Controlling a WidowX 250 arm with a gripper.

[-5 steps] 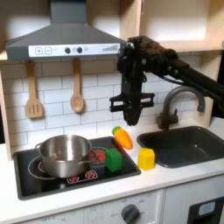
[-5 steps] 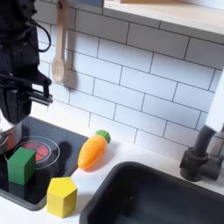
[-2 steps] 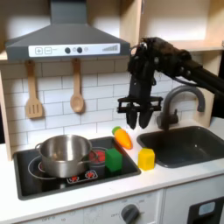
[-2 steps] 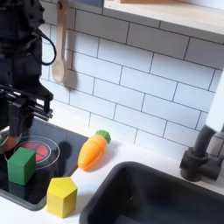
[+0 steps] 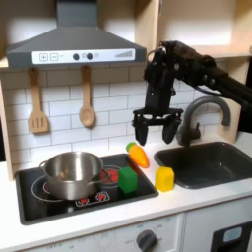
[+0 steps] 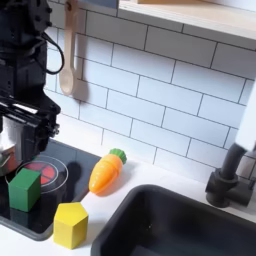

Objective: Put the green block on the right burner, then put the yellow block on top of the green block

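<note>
Gripper hangs mid-frame in the first exterior view, fingers spread apart and empty, up above the carrot. Green block sits on the stovetop just beside the pot, lower centre. Yellow block rests on the counter near the sink. In the second exterior view, green block lower left, yellow block bottom.
</note>
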